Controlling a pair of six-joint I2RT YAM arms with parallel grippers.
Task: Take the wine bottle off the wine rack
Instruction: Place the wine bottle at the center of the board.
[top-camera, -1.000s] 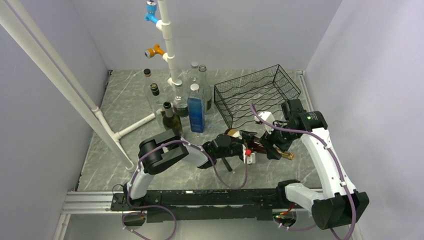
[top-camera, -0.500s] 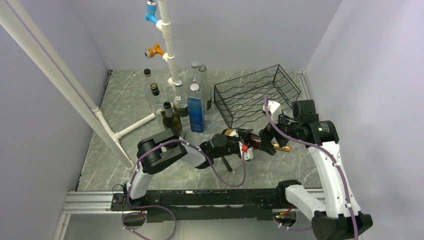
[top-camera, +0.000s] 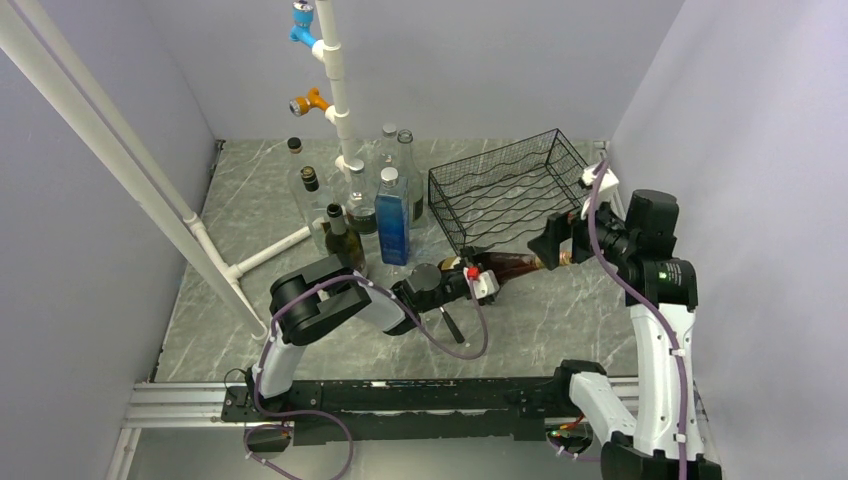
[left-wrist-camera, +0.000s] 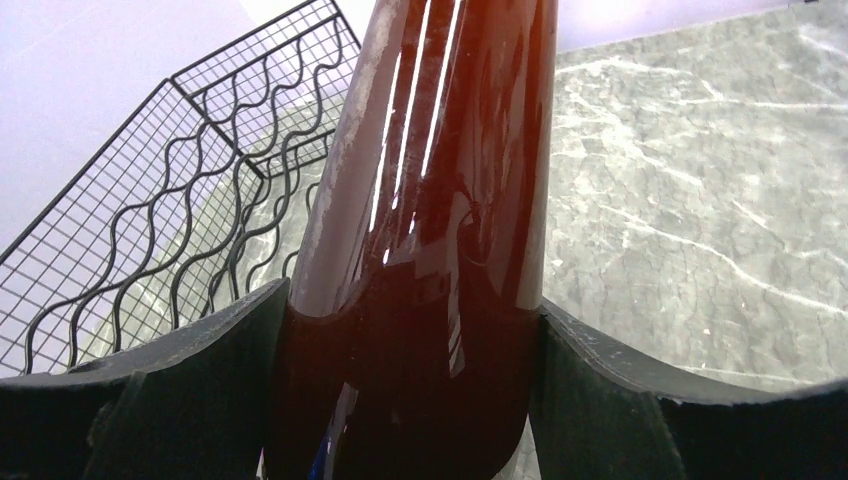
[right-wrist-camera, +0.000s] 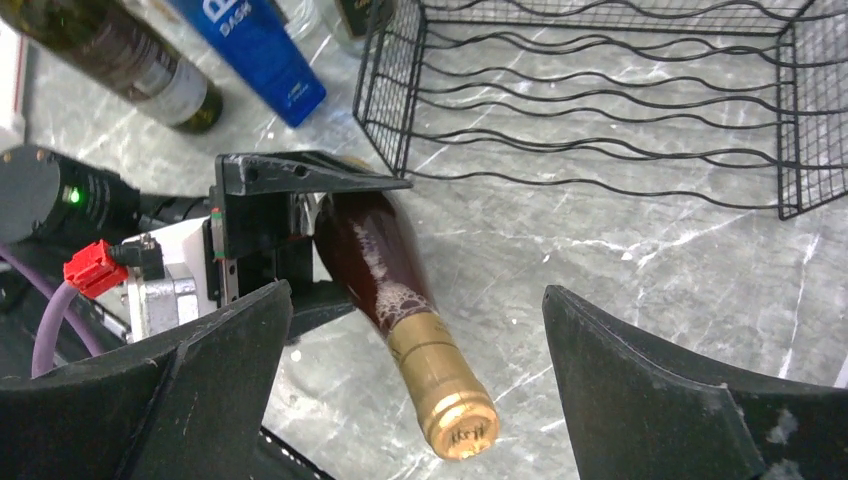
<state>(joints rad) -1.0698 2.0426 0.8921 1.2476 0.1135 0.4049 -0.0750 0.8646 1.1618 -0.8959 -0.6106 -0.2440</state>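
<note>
Spanning the booth floor: grey marble-patterned table (top-camera: 560, 320), enclosed by plain pale lilac walls (top-camera: 480, 60), with a white pipe frame (top-camera: 335, 90) and a cluster of upright bottles (top-camera: 362, 205) at far left and the black wire wine rack (top-camera: 510, 185) at far right. Wine bottle (top-camera: 512, 264), dark brown with a gold-foiled neck, is outside the rack, just near its near-left corner, lying roughly level. Left gripper (top-camera: 478, 280) is clamped on the bottle's body; right gripper (top-camera: 556, 240) is spread wide by the neck end, gripping nothing.
</note>
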